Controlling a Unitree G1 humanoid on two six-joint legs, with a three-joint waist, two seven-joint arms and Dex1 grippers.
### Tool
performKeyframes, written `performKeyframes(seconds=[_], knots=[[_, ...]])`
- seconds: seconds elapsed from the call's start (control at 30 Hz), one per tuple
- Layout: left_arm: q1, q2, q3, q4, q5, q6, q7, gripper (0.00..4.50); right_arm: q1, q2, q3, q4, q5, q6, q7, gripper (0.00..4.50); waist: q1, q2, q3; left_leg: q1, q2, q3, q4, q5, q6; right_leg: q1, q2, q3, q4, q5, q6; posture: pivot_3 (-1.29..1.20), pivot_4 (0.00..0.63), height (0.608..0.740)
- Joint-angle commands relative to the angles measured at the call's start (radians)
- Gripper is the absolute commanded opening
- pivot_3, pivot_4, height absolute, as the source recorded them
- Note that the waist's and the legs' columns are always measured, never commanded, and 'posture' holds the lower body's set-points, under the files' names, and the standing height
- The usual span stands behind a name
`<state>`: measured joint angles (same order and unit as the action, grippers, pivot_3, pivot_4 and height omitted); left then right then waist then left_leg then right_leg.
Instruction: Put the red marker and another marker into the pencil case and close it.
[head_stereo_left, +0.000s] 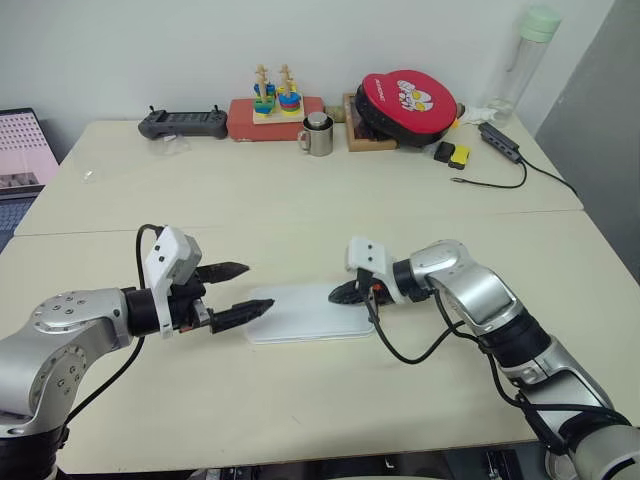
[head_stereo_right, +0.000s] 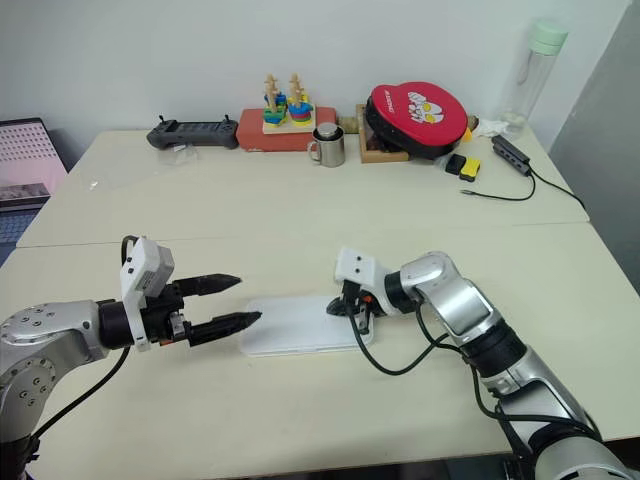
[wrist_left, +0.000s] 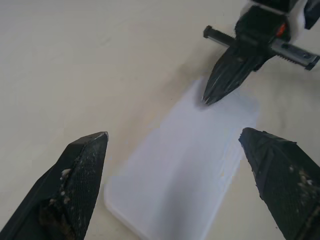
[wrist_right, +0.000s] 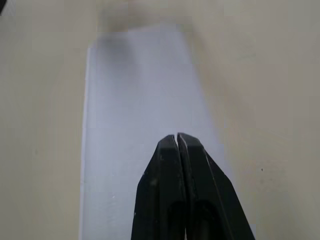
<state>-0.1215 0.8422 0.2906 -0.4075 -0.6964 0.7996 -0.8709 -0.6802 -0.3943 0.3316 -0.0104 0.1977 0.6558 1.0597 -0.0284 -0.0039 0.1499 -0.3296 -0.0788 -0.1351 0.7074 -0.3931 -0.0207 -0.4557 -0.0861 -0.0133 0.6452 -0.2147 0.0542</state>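
The pencil case is lying flat on the table, in the lower middle of the head picture, and its lid is looking shut; no red marker and no purple one are lying anywhere on the table, so my guess is that they are already inside and the job is nearly done, or all done; I cannot see into the box, so I cannot be sure. The right gripper is moving over the right end of the case with its two black fingers pressed tight together and holding nothing; the tip is over the lid, but I cannot tell if it is pressing down or just hanging above it. The left gripper is moving near the left end of the case with its fingers spread wide and empty, one on each side of the near corner in the wrist picture. What may be left is a last push to snap the lid, if it is not clicked yet; the catch and the hinge are too small to make out. Far at the top of the picture, a metal cup, a red round case and a black controller are sitting well away from the work.
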Motion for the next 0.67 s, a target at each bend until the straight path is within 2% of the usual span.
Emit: performKeyframes(seconds=[0.03, 0.23, 0.4, 0.53, 0.67], knots=[[-0.105, -0.064, 0.008, 0.101, 0.038, -0.021, 0.123, 4.50, 0.021, -0.018, -0.211, -0.066, 0.116, 0.065, -0.070, 0.62, 0.003, 0.000, 0.000, 0.000, 0.000, 0.000, 0.000, 0.000, 0.000, 0.000, 0.000, 0.000, 0.000, 0.000, 0.000, 0.00, 0.150, 0.740], [-0.173, -0.114, -0.025, 0.293, 0.192, -0.123, 0.240, 4.50, 0.102, -0.083, -0.368, -0.106, 0.144, 0.108, -0.194, 2.20, 0.002, 0.000, 0.000, 0.000, -0.001, 0.001, 0.000, 0.000, 0.000, 0.000, 0.000, -0.001, 0.000, 0.000, 0.000, 0.00, 0.150, 0.740], [-0.132, -0.105, -0.036, 0.393, 0.262, -0.212, 0.211, 4.50, 0.179, -0.126, -0.387, -0.095, 0.139, 0.083, -0.224, 3.52, -0.007, 0.000, 0.000, 0.001, 0.001, 0.002, -0.001, 0.000, 0.000, -0.001, 0.000, -0.001, 0.000, 0.000, 0.000, 0.00, 0.150, 0.740], [-0.125, -0.086, 0.003, 0.402, 0.248, -0.233, 0.176, 4.50, 0.180, -0.138, -0.388, -0.104, 0.155, 0.093, -0.239, 4.44, -0.003, 0.000, 0.000, 0.000, 0.000, 0.002, 0.000, 0.000, 0.000, -0.001, 0.000, 0.000, 0.000, 0.000, 0.000, 0.00, 0.150, 0.740], [-0.109, -0.075, 0.034, 0.400, 0.240, -0.237, 0.152, 4.50, 0.169, -0.136, -0.373, -0.098, 0.158, 0.082, -0.247, 4.44, -0.001, 0.000, 0.000, 0.000, 0.000, 0.001, 0.000, 0.000, 0.000, 0.000, 0.000, 0.000, 0.000, 0.000, 0.000, 0.00, 0.150, 0.740]])
